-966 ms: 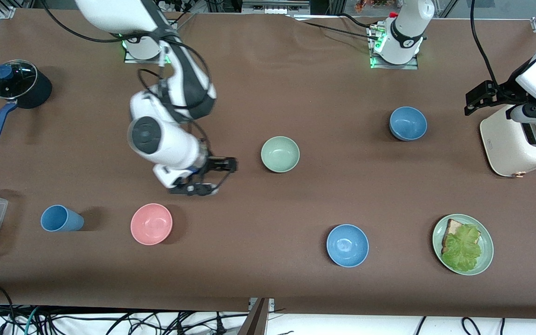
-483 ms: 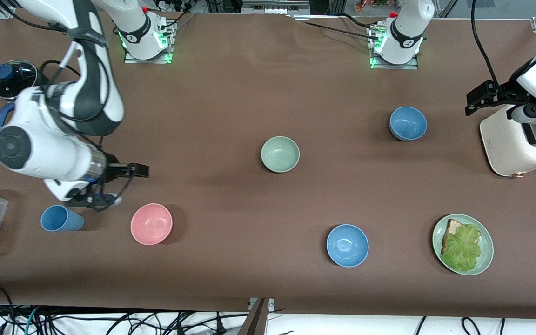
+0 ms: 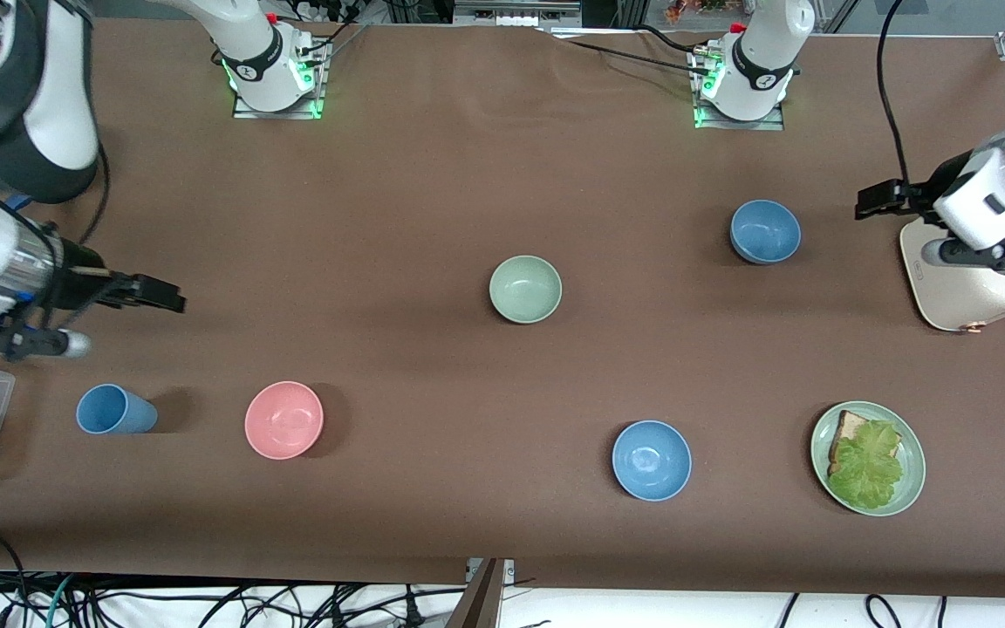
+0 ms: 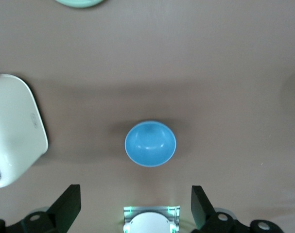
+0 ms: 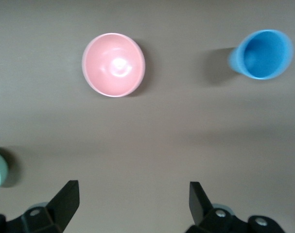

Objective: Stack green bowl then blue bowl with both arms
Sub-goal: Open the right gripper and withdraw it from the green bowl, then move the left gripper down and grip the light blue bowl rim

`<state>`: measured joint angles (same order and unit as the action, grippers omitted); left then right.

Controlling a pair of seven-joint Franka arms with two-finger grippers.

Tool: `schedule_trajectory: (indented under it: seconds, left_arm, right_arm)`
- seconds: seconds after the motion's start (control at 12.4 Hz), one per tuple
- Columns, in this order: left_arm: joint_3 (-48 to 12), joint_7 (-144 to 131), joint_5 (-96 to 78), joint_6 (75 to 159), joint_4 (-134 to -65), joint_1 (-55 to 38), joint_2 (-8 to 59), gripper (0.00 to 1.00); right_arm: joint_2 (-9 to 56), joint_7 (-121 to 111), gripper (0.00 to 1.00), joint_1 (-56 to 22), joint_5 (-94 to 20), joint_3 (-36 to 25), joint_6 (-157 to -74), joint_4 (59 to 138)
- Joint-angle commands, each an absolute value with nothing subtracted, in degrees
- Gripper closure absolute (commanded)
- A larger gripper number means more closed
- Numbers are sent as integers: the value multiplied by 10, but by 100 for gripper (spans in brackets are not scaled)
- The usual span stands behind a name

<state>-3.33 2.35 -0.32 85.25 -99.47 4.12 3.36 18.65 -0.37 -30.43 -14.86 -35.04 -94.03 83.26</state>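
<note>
Evidently nothing was gripped yet: left gripper jaws were held wide open, empty, over the counter by the blue bowl, upper frame. Right gripper jaws likewise, at the right arm's end. Green bowl was seen mid-frame, prob. as stack base.

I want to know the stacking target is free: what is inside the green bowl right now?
Nothing: the green bowl shows only its bare pale inside, sitting alone on the table. What lies under it is hidden by the bowl itself.
</note>
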Motion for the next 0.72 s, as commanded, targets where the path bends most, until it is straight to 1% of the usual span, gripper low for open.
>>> schedule_trajectory:
  seconds: [0.0,0.08,0.16,0.24,0.32,0.48,0.64]
  left_arm:
    - [-39,89,-11,962,-1151,68,-44,0]
    - [-39,95,-11,1008,-1220,75,-78,0]
    - [-39,98,-11,1046,-1273,75,-103,0]
    - [-39,98,-11,1075,-1312,76,-112,0]
    - [-39,98,-11,1105,-1339,83,-111,0]
    - [-39,98,-11,1152,-1384,88,-109,0]
    - [-39,98,-10,1241,-1449,89,-104,0]
  right_arm:
    - [137,-11,0,-246,-72,-282,-918,836]
    - [119,-9,0,-227,-50,-264,-925,832]
    - [104,-8,0,-210,-33,-251,-928,831]
    - [87,-8,0,-187,-27,-229,-926,832]
    - [72,-9,0,-148,-27,-198,-922,838]
    - [69,-10,0,-79,-25,-138,-921,845]
    - [69,-29,0,-22,-25,-97,-892,846]
